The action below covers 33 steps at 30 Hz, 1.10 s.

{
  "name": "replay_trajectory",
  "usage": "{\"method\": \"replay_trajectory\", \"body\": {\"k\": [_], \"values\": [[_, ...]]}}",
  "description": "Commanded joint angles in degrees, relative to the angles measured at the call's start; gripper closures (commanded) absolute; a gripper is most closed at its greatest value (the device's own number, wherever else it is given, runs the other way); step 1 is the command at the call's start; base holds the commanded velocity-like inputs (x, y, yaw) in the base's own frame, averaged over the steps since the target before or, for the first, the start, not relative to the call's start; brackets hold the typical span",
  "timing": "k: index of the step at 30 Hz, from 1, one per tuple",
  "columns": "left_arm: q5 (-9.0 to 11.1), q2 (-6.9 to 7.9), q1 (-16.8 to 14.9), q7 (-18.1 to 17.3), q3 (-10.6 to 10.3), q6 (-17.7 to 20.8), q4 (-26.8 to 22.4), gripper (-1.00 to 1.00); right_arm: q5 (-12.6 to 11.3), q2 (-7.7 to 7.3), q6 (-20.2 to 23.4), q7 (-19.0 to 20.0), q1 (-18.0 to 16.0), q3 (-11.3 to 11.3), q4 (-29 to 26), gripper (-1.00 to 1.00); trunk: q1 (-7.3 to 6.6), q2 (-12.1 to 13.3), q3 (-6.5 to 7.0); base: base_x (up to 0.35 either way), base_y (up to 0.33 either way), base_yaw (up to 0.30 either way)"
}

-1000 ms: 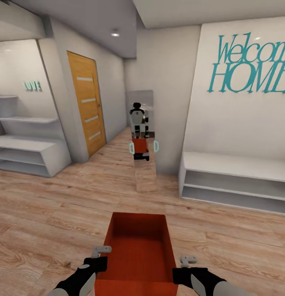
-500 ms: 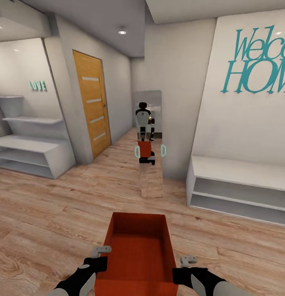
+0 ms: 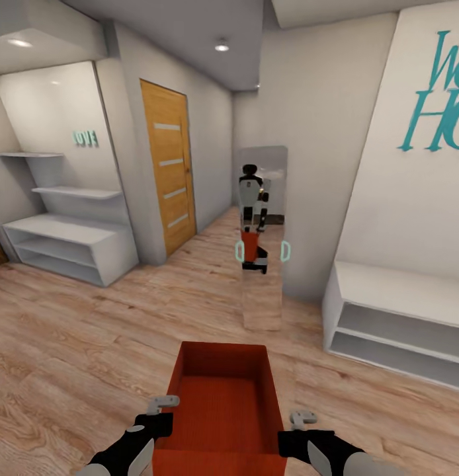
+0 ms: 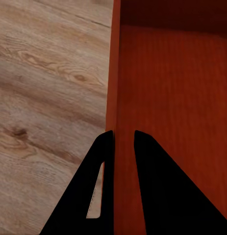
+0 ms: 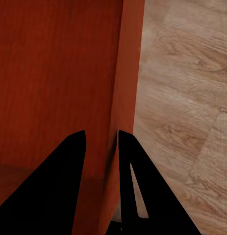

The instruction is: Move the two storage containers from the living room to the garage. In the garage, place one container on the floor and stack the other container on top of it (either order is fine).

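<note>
One orange-red storage container point(image 3: 224, 403) hangs in front of me over the light wood plank floor, open side up and empty. My left gripper point(image 3: 165, 423) is shut on its left wall, and the left wrist view has that wall point(image 4: 119, 93) pinched between the two dark fingers point(image 4: 101, 161). My right gripper point(image 3: 290, 433) is shut on the right wall, and the right wrist view shows this wall point(image 5: 128, 68) between its fingers point(image 5: 128, 161). A tall mirror point(image 3: 262, 238) ahead reflects me holding the container.
A hallway runs ahead past a wooden door point(image 3: 168, 173) on the left. White shelving point(image 3: 71, 241) stands at the left wall and a low white bench shelf point(image 3: 395, 317) at the right wall, under teal lettering point(image 3: 438, 99).
The whole view has swung to the left, so door, mirror and shelves sit further right in the picture. The container and both grippers keep the same place in view.
</note>
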Motion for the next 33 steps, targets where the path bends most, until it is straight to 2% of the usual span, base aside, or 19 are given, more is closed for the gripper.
{"method": "replay_trajectory", "body": {"k": [1,24,33], "values": [[1.33,0.06,-0.01,-1.46,-1.57,0.12,0.17,1.0,0.24,-1.67,-1.51,0.13,-0.03,-1.21,-3.62,1.0,0.04,-0.05,-0.08,0.328,0.0,0.279],[1.33,0.03,-0.01,-1.46,-1.57,0.12,0.17,1.0,0.24,-1.67,-1.51,0.13,-0.03,-1.23,-3.62,1.0,0.04,-0.05,-0.18,0.328,0.001,0.279],[1.33,0.07,-0.01,-1.46,-1.57,0.14,0.17,1.0,0.24,-1.67,-1.51,0.13,-0.01,-1.23,-3.62,1.0,0.04,-0.05,-0.36,0.328,0.08,0.275]]}}
